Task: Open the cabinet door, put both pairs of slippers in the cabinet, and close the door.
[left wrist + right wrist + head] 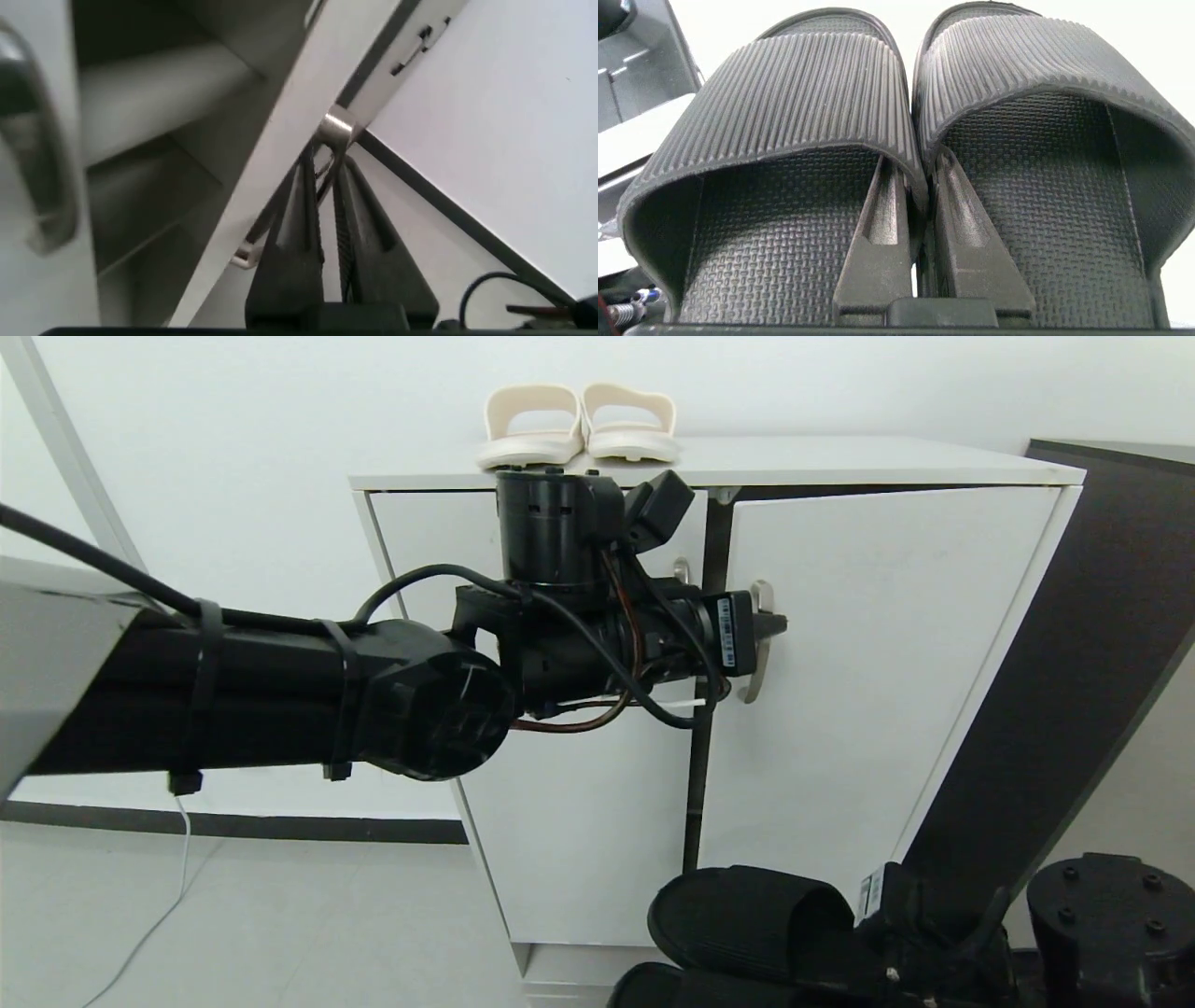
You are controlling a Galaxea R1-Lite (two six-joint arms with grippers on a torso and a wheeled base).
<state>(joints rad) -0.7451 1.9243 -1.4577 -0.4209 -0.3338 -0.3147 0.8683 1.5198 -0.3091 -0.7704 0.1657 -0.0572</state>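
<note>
Head view: left claw [773, 625] is clamped on the handle [758, 663] of the cabinet door [868, 709], judged barely ajar. Cream slippers [579, 425] are left on the cabinet top [887, 462]. Black slippers [747, 919] are pinched in the right claw [917, 166]. Nothing is stowed yet.

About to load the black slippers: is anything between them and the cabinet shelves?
Yes. The right cabinet door is only ajar, covering the opening, with the left gripper shut on its handle. The black slippers sit in the right gripper.

Bright, even room light; soft shadow inside the open cabinet [149, 93].
</note>
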